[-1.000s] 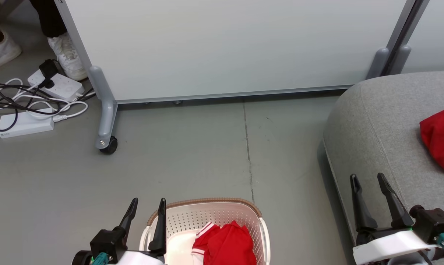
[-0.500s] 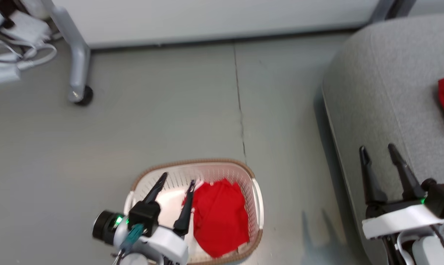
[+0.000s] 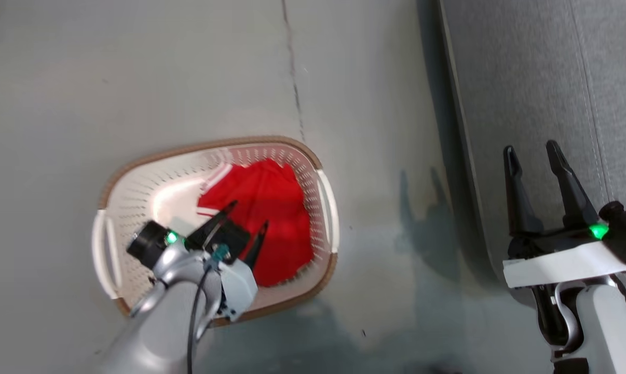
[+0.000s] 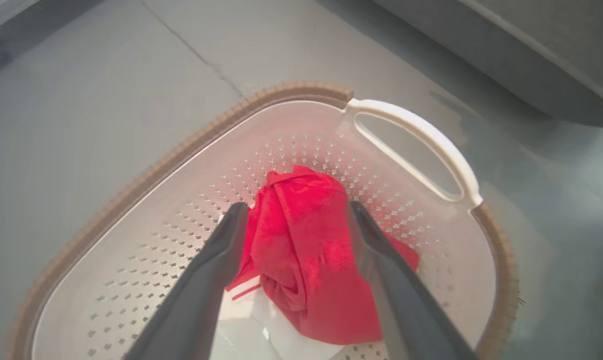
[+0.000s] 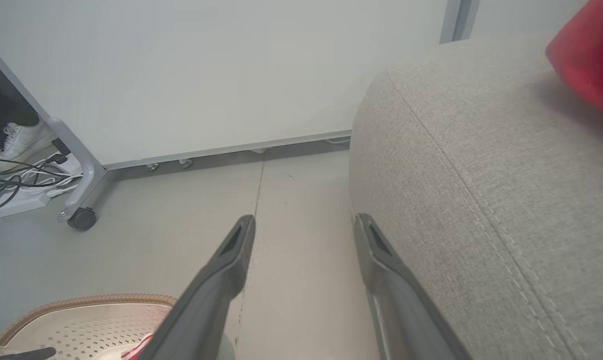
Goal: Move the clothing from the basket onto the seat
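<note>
The white perforated basket (image 3: 204, 147) with a brown rim stands on the floor, and red clothing (image 3: 271, 208) with white striped trim is bunched in its right half. My left gripper (image 3: 249, 214) reaches down into the basket and is open. In the left wrist view its fingers (image 4: 216, 260) flank the red bundle (image 4: 306, 250) inside the basket (image 4: 191, 145); contact is unclear. My right gripper (image 3: 530, 148) is open and empty beside the grey seat (image 3: 541, 78). In the right wrist view another red garment (image 5: 589, 55) lies on the seat (image 5: 481, 165) beyond that gripper (image 5: 305, 218).
A white partition panel on a castor (image 5: 81, 218) stands behind the floor area. Cables and a power strip (image 5: 11, 195) lie at the far left beside a person's white shoe (image 5: 21, 142). Grey floor separates the basket (image 5: 91, 302) from the seat.
The head camera has tilted down, so the whole picture shifted. My left gripper has gone from beside the basket's near edge down over the red clothing. The right gripper stays open by the seat.
</note>
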`<state>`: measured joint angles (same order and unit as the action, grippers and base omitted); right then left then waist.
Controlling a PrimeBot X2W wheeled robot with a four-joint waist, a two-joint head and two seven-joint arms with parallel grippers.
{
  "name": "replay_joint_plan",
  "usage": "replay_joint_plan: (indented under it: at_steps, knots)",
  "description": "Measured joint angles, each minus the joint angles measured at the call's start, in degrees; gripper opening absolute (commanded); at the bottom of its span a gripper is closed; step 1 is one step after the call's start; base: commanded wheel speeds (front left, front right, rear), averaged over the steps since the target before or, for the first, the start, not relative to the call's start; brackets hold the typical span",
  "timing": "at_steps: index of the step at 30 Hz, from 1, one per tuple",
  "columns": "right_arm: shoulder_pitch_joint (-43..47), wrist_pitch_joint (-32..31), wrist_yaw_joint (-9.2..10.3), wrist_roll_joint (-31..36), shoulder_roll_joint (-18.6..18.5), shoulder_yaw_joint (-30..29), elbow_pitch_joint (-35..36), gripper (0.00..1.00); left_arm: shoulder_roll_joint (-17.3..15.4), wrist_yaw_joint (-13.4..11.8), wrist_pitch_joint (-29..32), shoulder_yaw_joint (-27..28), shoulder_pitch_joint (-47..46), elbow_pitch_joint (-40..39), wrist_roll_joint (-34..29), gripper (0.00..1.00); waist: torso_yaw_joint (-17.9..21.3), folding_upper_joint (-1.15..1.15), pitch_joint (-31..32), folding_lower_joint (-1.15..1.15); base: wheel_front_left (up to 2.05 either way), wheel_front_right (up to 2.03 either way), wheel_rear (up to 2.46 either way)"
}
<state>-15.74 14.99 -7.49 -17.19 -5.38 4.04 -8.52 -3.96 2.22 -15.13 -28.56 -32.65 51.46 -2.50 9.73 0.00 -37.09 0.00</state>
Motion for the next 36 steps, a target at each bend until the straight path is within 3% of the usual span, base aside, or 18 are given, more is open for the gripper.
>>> replay_joint_plan:
  at_steps: [7,13,18,22,36]
  knots:
    - [-2.47,0.0,0.0,-1.01,1.53,1.71,0.94,1.0,-2.2,1.31,-0.01,0.7,-9.21,9.88,0.62,1.0,4.72,0.0,-7.72,0.0,0.0,0.0,0.0]
    - [-4.64,0.0,0.0,-1.57,2.23,4.66,0.64,1.0,-3.46,4.08,4.95,0.15,-15.07,19.22,1.7,1.0,9.04,0.0,-12.48,0.0,0.0,0.0,0.0]
    - [-5.42,0.0,0.0,-3.87,2.44,6.73,1.76,1.0,-6.26,4.28,7.35,-0.12,-17.73,21.08,2.01,1.0,12.42,0.0,-15.24,0.0,0.0,0.0,0.0]
    - [-5.15,0.0,0.0,-4.01,2.5,7.91,2.1,1.0,-6.64,3.78,10.22,-1.69,-18.55,21.63,0.98,1.0,13.94,0.0,-16.83,0.0,0.0,0.0,0.0]
    - [-3.82,0.0,0.0,-4.47,2.53,9.61,3.1,1.0,-8.64,2.77,21.64,-6.37,-20.17,21.98,-2.12,1.0,14.44,0.0,-19.58,0.0,0.0,0.0,0.0]
